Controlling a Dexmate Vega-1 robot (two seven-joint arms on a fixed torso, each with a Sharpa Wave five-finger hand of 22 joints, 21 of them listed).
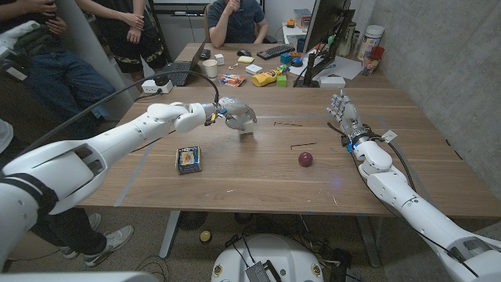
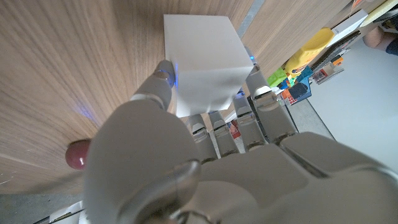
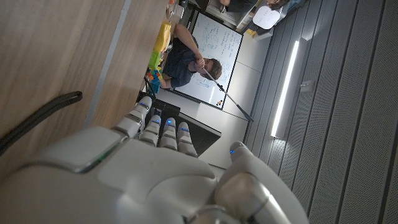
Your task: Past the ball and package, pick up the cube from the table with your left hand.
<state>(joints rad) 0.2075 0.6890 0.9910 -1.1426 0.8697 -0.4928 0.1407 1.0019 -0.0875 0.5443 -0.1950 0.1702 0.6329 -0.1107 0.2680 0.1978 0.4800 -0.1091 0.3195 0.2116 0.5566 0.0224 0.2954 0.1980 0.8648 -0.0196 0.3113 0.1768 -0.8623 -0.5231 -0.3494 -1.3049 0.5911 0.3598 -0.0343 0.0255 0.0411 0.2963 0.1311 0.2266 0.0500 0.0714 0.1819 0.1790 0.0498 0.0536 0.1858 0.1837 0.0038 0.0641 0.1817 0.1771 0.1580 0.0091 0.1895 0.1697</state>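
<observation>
Behind the wooden table (image 1: 235, 176), people (image 1: 235, 19) stand and sit.

The plain white, smooth-sided cube (image 2: 202, 59) is seen gripped between the fingers (image 2: 163, 87) of the left hand (image 1: 235, 114), its faces roughly square to the wooden table (image 1: 258, 176). Whether it touches the table cannot be told. The dark red round ball (image 1: 305, 159) is found nearer the robot than the cube and to its right; the small dark blue printed package (image 1: 188, 159) is nearer and to its left.
</observation>
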